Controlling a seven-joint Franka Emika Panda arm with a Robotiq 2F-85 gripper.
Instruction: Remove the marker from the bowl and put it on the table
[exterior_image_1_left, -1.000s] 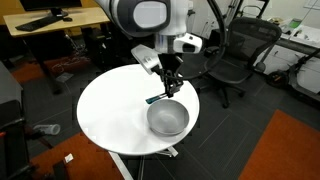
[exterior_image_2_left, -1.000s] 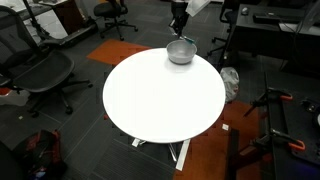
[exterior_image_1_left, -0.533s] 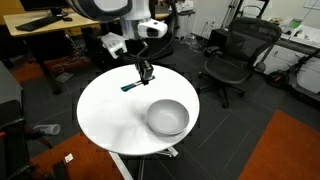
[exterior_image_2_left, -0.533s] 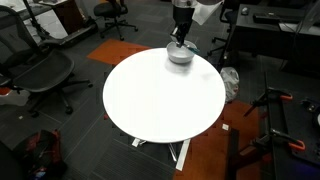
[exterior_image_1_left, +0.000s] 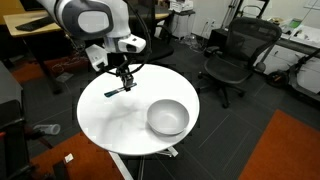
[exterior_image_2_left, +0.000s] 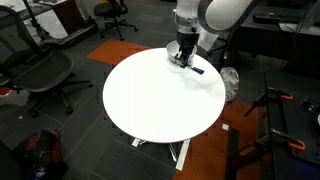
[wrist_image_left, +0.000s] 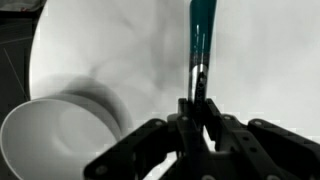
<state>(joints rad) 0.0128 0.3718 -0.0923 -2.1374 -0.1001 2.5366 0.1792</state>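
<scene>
My gripper (exterior_image_1_left: 126, 80) is shut on the teal-blue marker (exterior_image_1_left: 117, 91) and holds it level well above the round white table (exterior_image_1_left: 110, 125), over its far-left part. In another exterior view the gripper (exterior_image_2_left: 185, 58) holds the marker (exterior_image_2_left: 195, 69) near the table's (exterior_image_2_left: 160, 100) far edge. In the wrist view the marker (wrist_image_left: 201, 35) sticks out from between the shut fingers (wrist_image_left: 198, 112) over the white tabletop. The light grey bowl (exterior_image_1_left: 167, 118) stands empty on the table, to the gripper's side; it shows at lower left in the wrist view (wrist_image_left: 45, 135).
Black office chairs (exterior_image_1_left: 232, 55) stand around the table, with another (exterior_image_2_left: 45, 75) at the side. A tan wooden desk (exterior_image_1_left: 50, 25) is behind the arm. Orange carpet (exterior_image_1_left: 285, 150) lies to one side of the dark floor.
My gripper has carried the marker sideways across the table, away from the bowl, and lower toward the tabletop. The bowl has stayed put.
</scene>
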